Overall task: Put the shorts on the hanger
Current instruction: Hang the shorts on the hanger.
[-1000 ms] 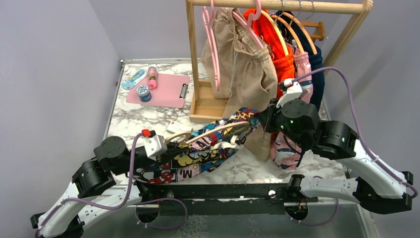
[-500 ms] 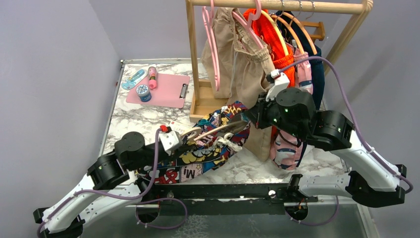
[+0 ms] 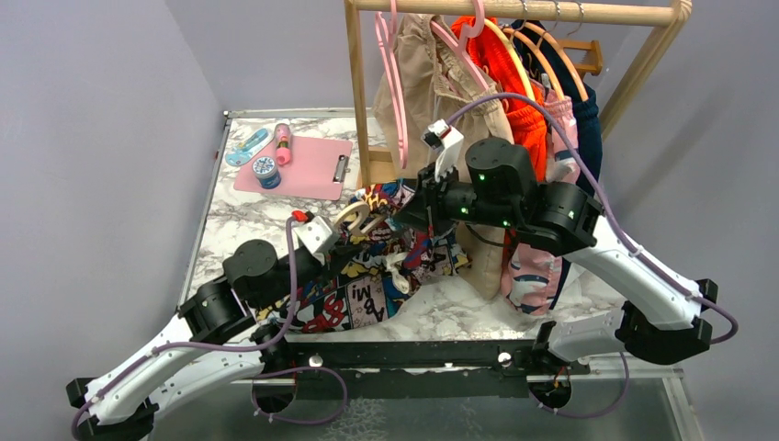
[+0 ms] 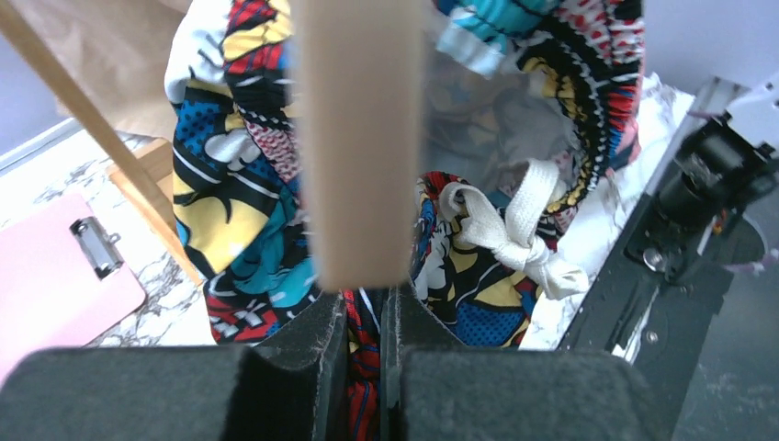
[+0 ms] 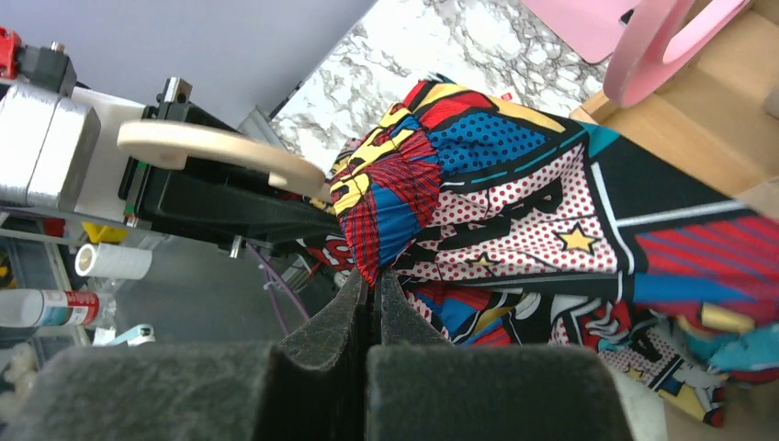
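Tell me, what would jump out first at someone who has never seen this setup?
The loud comic-print shorts catch the eye first, held over the middle of the marble table. The right pincer pinches their gathered edge, while the left pincer grips a cream hanger right against them. Behind stands a wooden clothes rack crowded with beige, orange and dark garments.

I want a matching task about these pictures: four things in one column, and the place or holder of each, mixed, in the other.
1 the shorts
2 the hanger
3 pink clipboard
4 beige shorts

A hung on the wooden rack
B flat on the table
C held by the left end effector
D pinched by the right end effector

Pairs: 1-D, 2-C, 3-B, 4-A
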`<state>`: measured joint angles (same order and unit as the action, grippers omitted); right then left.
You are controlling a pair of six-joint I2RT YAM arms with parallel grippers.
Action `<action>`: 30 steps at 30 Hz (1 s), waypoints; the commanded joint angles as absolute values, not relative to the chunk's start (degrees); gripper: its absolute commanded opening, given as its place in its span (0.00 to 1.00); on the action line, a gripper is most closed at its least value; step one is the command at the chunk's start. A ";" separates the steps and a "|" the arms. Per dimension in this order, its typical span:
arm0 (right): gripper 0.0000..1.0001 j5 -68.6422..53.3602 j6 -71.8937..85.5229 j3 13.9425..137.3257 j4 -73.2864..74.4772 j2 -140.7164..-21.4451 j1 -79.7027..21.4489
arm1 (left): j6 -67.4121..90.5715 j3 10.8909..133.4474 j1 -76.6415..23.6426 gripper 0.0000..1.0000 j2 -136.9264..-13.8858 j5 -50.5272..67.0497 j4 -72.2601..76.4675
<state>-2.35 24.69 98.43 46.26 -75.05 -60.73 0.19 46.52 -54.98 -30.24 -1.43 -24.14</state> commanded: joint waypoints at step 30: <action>0.63 -11.43 13.30 92.02 37.21 -69.00 -60.88 | 5.51 47.35 -54.84 0.00 -22.69 -7.30 -21.18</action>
<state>-14.37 17.30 93.06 40.71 -74.85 -60.69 6.02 47.29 -54.98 -27.18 -12.34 -25.82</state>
